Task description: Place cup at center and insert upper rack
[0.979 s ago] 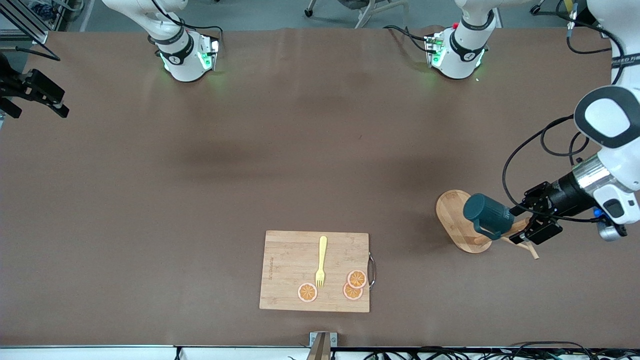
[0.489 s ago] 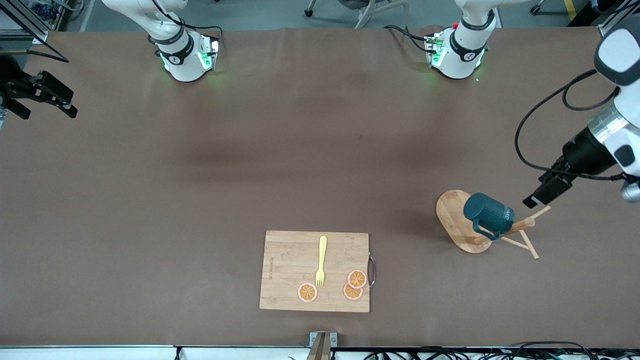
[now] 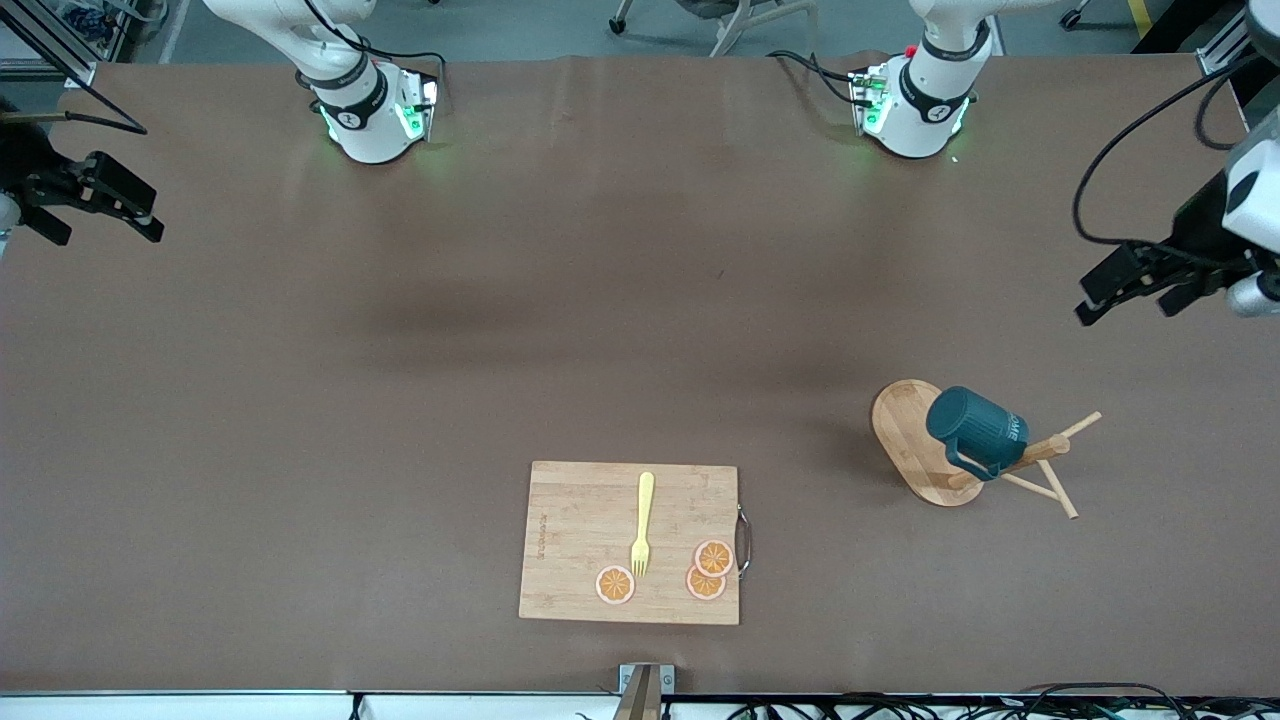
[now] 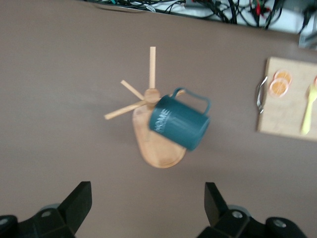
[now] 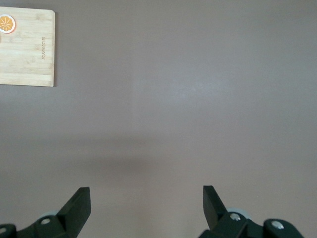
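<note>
The cup [image 3: 975,432] hangs on the upper rack [image 3: 925,450] — both grippers' fingers [image 4: 79,203] apart, empty.

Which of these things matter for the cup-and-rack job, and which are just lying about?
Job:
- cup, hanging on the rack
- upper rack

Lying about:
- cutting board
- yellow fork on the board
- orange slices on the board
</note>
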You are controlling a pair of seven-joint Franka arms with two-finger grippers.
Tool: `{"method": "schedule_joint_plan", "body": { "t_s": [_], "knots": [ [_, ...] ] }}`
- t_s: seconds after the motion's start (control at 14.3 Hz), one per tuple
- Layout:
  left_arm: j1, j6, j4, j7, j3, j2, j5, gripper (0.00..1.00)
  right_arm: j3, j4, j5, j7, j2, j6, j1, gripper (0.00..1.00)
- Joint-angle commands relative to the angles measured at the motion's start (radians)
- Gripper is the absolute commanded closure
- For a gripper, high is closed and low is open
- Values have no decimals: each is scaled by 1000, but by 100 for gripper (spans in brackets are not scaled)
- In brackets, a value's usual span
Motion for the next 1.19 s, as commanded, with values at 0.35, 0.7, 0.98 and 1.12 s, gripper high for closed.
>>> {"method": "schedule_joint_plan", "body": {
  "t_s": [0.35, 0.7, 0.98, 1.12],
  "knots": [
    [11, -80, 115, 155, -4, -33, 27, 0, -4, 8, -15, 6, 3, -7, 4, 0],
    [11, -295, 339, 153, -3, 99, 38, 0, -1, 8, -28, 5, 3, -7, 11, 0],
    [11, -304, 327, 150, -4, 107, 38, 0, -3, 6, -71, 6, 1, 16, 30, 0],
    [9, -304, 321, 150, -4, 107, 38, 0, -3, 3, -71, 8, 1, 64, 28, 0]
  ]
}}
